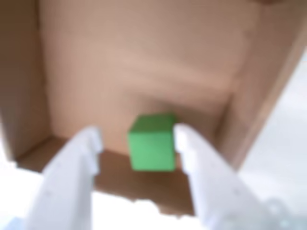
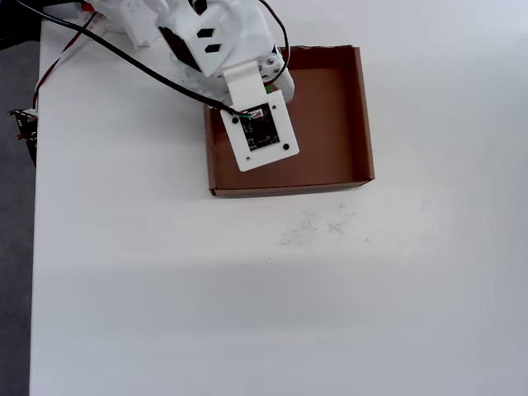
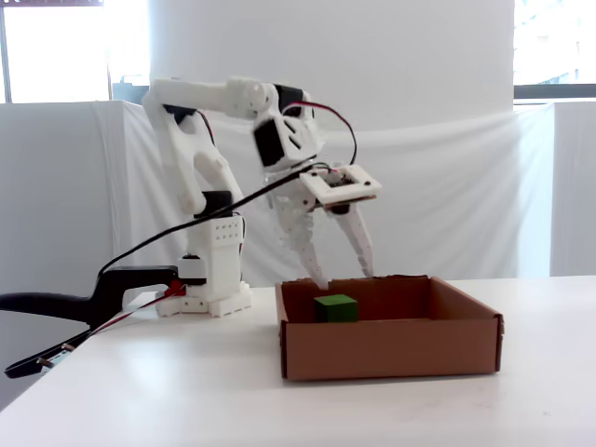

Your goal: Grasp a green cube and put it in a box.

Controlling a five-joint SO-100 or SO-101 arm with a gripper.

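The green cube [image 1: 152,142] lies on the floor of the brown cardboard box [image 1: 144,57], near its left rear corner in the fixed view [image 3: 335,307]. My gripper [image 1: 138,136] is open just above it; the cube sits close beside the right finger [image 1: 192,153], with a wide gap to the left finger [image 1: 81,153]. In the fixed view the gripper [image 3: 345,275] points down over the box [image 3: 391,349], fingertips at about rim height. In the overhead view the arm's wrist plate [image 2: 262,132] partly covers the cube and the fingers over the box [image 2: 330,124].
The box stands on a white table [image 2: 247,289]. The arm's base [image 3: 214,293] is behind and left of the box in the fixed view. Cables [image 2: 107,45] run across the table's far left. Faint pencil marks [image 2: 318,224] lie in front of the box.
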